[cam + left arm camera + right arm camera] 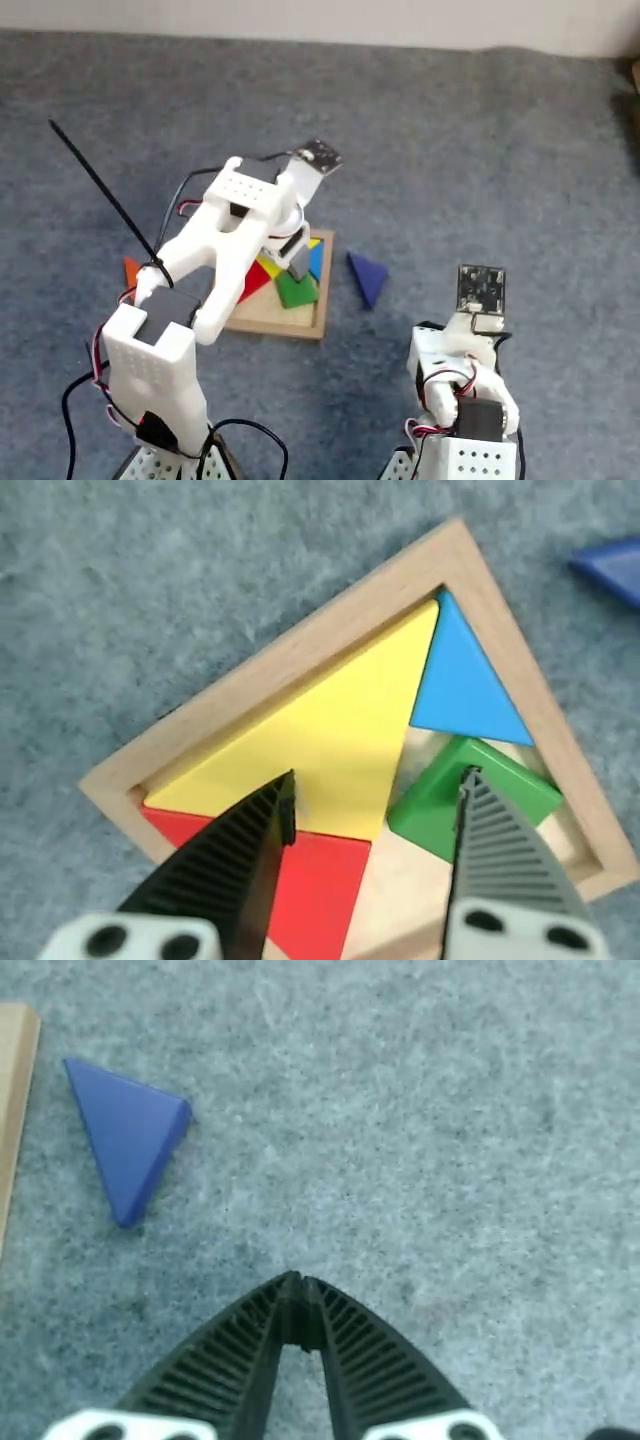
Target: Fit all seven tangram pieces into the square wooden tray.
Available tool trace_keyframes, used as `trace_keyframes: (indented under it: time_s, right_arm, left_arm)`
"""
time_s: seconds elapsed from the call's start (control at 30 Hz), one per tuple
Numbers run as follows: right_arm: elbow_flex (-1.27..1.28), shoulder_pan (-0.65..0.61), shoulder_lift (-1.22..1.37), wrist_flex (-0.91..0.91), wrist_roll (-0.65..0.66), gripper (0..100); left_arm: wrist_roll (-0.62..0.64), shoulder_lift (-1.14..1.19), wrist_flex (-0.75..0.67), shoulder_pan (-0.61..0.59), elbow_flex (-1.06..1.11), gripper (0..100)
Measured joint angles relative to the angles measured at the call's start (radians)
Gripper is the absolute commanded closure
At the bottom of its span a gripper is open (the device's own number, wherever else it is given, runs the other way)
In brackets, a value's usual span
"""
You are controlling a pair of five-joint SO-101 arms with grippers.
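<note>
Left wrist view, left gripper (377,778) spread, green piece (515,780) at one fingertip

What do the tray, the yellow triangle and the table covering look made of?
Tray: pale, bare-looking wood; faint grain on its rim. Yellow triangle: likely painted wood, possibly plastic; smooth, even matte colour. Table covering: grey felt-like fabric; fuzzy, mottled fibres.

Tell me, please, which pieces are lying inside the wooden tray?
A yellow triangle, a blue triangle, a green piece and a red piece; the left tool hides part of the tray.
</note>
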Motion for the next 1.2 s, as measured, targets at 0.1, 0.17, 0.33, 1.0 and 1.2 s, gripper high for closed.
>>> trace_keyframes:
  time_s: [0.1,0.17,0.33,1.0,1.2]
  right_arm:
    - [0.0,0.0,0.0,0.0,0.0,98.9]
    - [0.0,0.0,0.0,0.0,0.0,98.9]
    - [0.0,0.0,0.0,0.0,0.0,98.9]
    - [0.0,0.0,0.0,0.0,0.0,98.9]
    - [0.0,0.0,0.0,0.0,0.0,98.9]
  left_arm:
    - [0.0,0.0,-0.012,0.0,0.002,76]
    - [0.025,0.0,-0.029,-0.006,0.002,76]
    - [0.083,0.002,-0.077,-0.048,0.002,76]
    - [0.144,-0.18,0.167,0.032,-0.005,76]
    - [0.152,-0.183,0.144,0.141,0.069,76]
